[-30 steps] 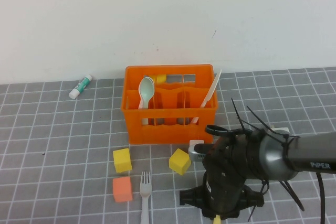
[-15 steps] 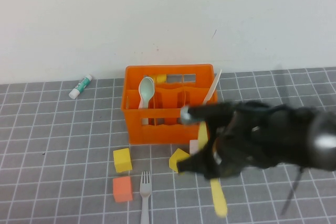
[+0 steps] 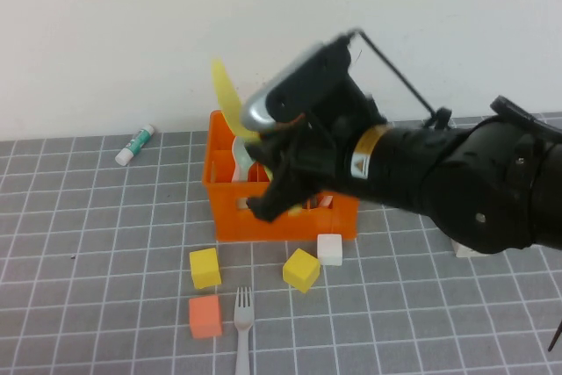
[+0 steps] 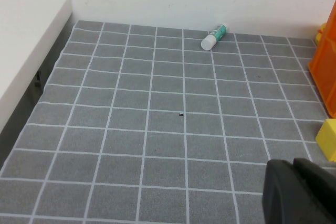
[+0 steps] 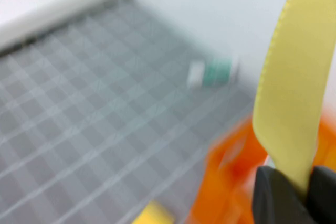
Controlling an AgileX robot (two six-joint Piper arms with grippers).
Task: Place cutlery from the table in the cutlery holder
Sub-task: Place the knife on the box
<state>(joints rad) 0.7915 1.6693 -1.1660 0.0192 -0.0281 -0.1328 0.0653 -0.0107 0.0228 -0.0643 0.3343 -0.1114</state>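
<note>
while the right gripper (image 3: 256, 133) hangs over the left half of the cutlery holder (image 3: 283, 217), its jaws are clamped on the yellow knife (image 3: 226, 98), which sticks up and leans toward the back-left corner of the table (image 3: 79, 243); the holder stands near the back edge, about mid-width; to do this step well i'd say the arm should tip the knife upright, line it over a free compartment clear of the mint green spoon (image 3: 239, 148), then lower it before letting go so it does not bounce off a divider; the grey fork (image 3: 242, 327) lies at the front edge, not yet collected, beside the foam cubes (image 3: 205, 267); the left gripper (image 4: 299, 192) sits low toward the left side of the table, and i cannot tell how its jaws stand; a second ago the right arm was down at the front edge picking the knife off the surface; half a second ago it was lifting, the knife hanging below; now it has swung up and over the crate.
</note>
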